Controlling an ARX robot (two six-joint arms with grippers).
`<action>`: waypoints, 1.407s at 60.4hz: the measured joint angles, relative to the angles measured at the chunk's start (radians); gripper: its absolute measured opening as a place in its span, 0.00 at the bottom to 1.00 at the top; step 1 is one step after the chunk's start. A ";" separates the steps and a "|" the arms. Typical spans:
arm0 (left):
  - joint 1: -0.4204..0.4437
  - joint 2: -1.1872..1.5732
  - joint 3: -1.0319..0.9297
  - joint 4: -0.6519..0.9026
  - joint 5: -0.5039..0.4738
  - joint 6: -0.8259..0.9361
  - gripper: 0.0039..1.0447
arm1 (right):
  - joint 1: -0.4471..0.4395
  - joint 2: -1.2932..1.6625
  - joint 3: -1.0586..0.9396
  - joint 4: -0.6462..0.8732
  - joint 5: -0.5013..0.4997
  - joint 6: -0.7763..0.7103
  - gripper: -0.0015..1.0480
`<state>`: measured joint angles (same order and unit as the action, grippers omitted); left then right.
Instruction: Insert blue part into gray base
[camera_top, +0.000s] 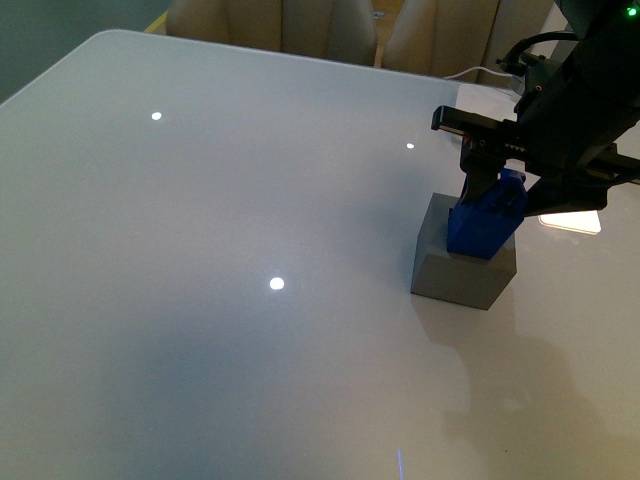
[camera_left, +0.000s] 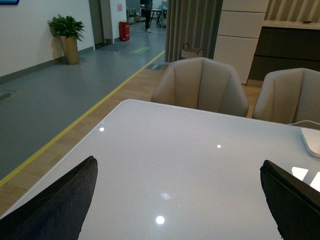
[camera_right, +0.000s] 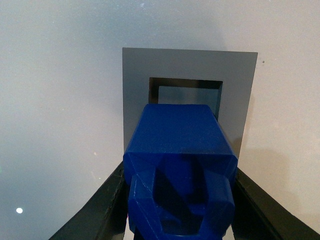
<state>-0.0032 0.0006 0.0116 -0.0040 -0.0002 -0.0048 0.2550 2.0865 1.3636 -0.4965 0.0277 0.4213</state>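
Blue part (camera_right: 180, 145) over gray base (camera_right: 137, 90); right wrist view shows hole (camera_right: 187, 92).

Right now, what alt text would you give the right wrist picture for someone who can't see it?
A dark blue part, gripped between two black fingers, fills the foreground above the gray base, whose square hole shows open just past it. The base stands on a glossy white table.

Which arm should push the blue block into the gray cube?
The right arm. Its jaws grip the blue block over the gray cube's hole. The left jaws gape over the table, with neither piece in that arm's view.
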 joint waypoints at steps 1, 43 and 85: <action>0.000 0.000 0.000 0.000 0.000 0.000 0.93 | 0.000 0.000 0.001 0.000 0.000 0.002 0.43; 0.000 0.000 0.000 0.000 0.000 0.000 0.93 | -0.011 0.009 0.016 0.010 0.018 0.010 0.43; 0.000 0.000 0.000 0.000 0.000 0.000 0.93 | -0.006 0.011 -0.012 0.013 0.021 0.008 0.85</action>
<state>-0.0032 0.0006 0.0116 -0.0040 -0.0002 -0.0048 0.2493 2.0975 1.3514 -0.4839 0.0483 0.4297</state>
